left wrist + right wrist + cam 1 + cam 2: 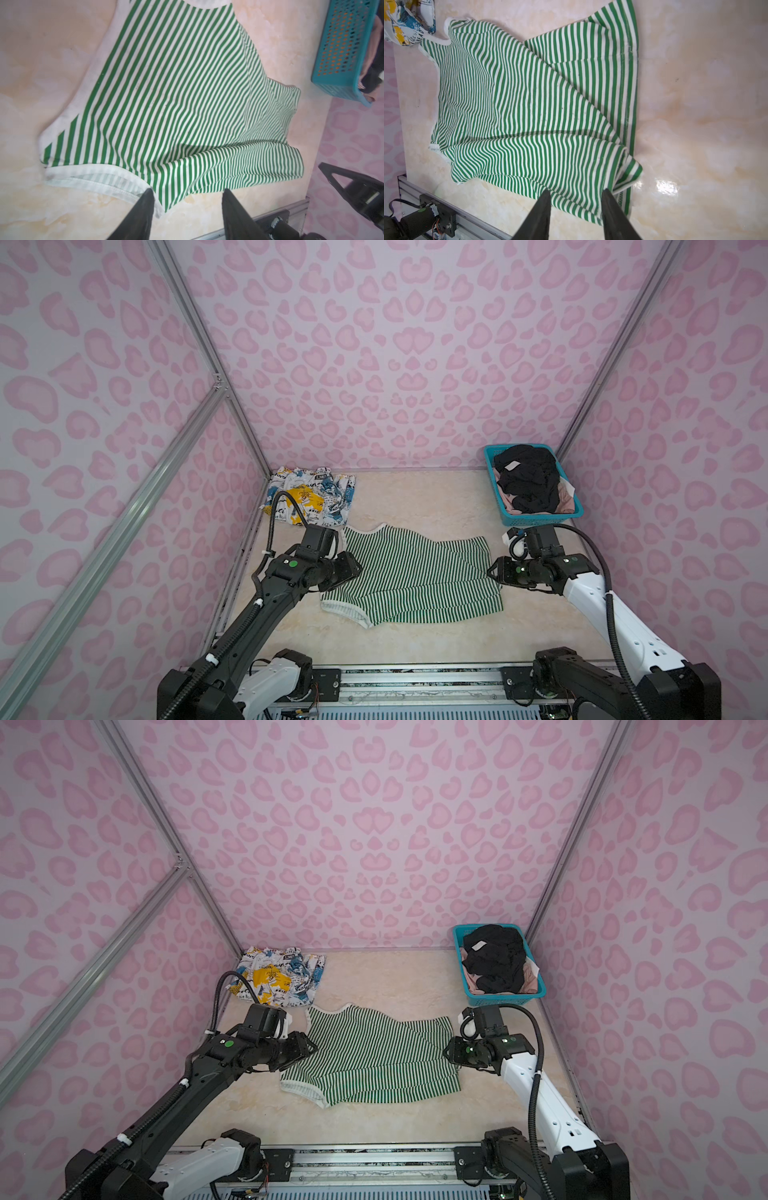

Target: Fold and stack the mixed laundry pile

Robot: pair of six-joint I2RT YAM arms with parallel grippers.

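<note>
Garments counted: four in all, namely one white printed garment [309, 495], one green-and-white striped top [411, 576], one black garment [528, 479] and one pale pink garment [508, 501], two lying on the desk [415, 506] and two in the teal mesh basket [540, 519]. Baskets: one; desks: one. Arms: two, one left arm [245, 622] and one right arm [623, 626], each carrying a single end effector, the left end effector [187, 191] and the right end effector [576, 192].

Soft cloth top [415, 572]; glossy tabletop [415, 497]
</note>
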